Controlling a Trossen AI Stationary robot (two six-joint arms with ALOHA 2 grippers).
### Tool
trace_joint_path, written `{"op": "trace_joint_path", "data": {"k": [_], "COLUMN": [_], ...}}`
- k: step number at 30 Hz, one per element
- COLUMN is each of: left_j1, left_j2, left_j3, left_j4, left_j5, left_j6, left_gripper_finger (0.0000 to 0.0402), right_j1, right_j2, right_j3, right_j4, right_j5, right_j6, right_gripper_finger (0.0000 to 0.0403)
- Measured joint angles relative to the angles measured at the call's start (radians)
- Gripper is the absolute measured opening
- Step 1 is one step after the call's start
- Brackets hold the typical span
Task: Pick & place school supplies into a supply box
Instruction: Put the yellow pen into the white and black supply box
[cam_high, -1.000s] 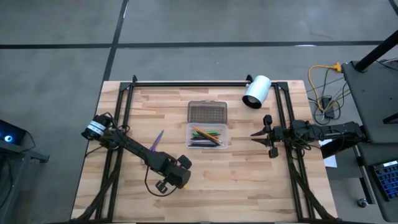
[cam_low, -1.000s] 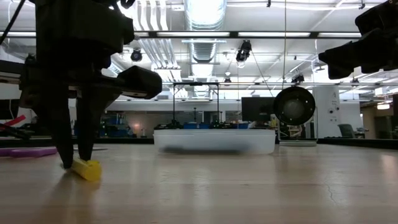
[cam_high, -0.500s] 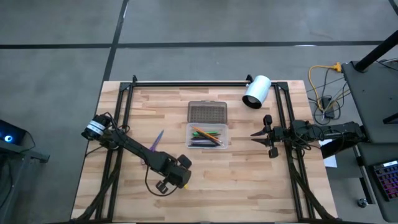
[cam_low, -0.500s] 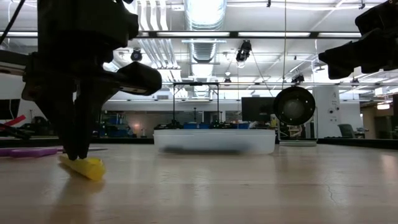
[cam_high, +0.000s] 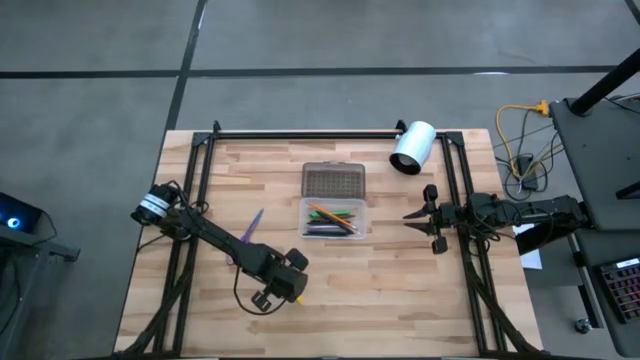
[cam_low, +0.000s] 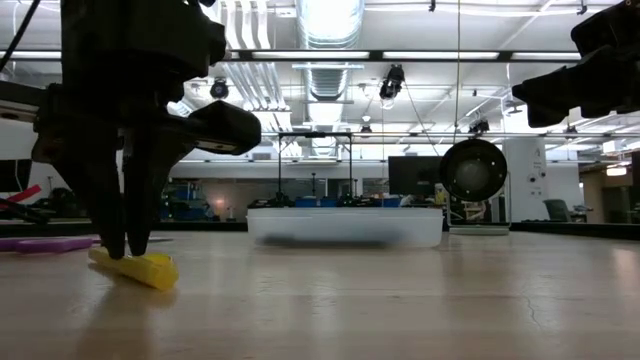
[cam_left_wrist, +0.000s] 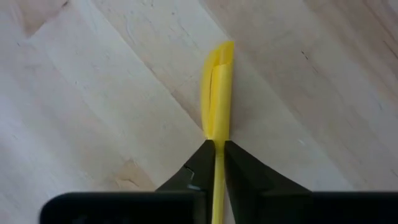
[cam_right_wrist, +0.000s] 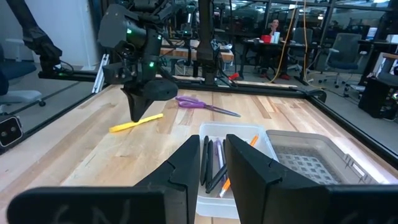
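Note:
A yellow pen (cam_left_wrist: 217, 93) lies on the wood near the table's near-left part, also seen in the low view (cam_low: 140, 268) and far off in the right wrist view (cam_right_wrist: 135, 124). My left gripper (cam_left_wrist: 215, 149) stands over it, pointing down, shut on it. The clear supply box (cam_high: 334, 218) sits mid-table with several pens and pencils lying inside; its grey dotted lid (cam_high: 333, 180) lies open on the far side of it. Purple scissors (cam_high: 252, 226) lie flat left of the box. My right gripper (cam_high: 410, 216) waits open, right of the box. My left gripper pinches the yellow pen's shaft (cam_left_wrist: 216, 138) between its two fingertips (cam_low: 118, 245), coming from above and pointing down, fingers across the pen. The pen's wider free end (cam_left_wrist: 219, 59) sticks out beyond the fingers. The pen sits at table height; whether it is clear of the wood I cannot tell.
A white cylinder (cam_high: 412, 147) lies at the far right corner. Black frame rails (cam_high: 300, 133) run along the far edge and both sides. Bare wood stretches between the left gripper and the box (cam_low: 345, 226).
In the low view my left gripper's fingertips have drawn together on the yellow pen. The pen has turned a little on the table, and more of its length now shows beside the fingers. The right arm has kept still.

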Motion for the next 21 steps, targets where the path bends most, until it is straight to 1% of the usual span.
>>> {"op": "trace_joint_path", "data": {"k": [6,10,17,21], "left_j1": [0.008,0.012,0.018,0.024], "left_j2": [0.004,0.004,0.003,0.002], "left_j3": [-0.023,-0.029,-0.033,-0.043], "left_j4": [0.024,0.038,0.051,0.072], "left_j5": [0.0,-0.001,0.001,0.004], "left_j6": [-0.001,-0.001,-0.004,0.004], "left_gripper_finger": [0.0065,0.0083,0.0083,0.0065], "right_j1": [0.0,0.0,0.0,0.0], "right_j2": [0.0,0.0,0.0,0.0], "right_j3": [0.0,0.0,0.0,0.0], "right_j4": [0.0,0.0,0.0,0.0], "right_j5": [0.0,0.0,0.0,0.0], "right_j6": [0.0,0.0,0.0,0.0], "right_gripper_finger": [0.0068,0.0068,0.0068,0.0068]}}
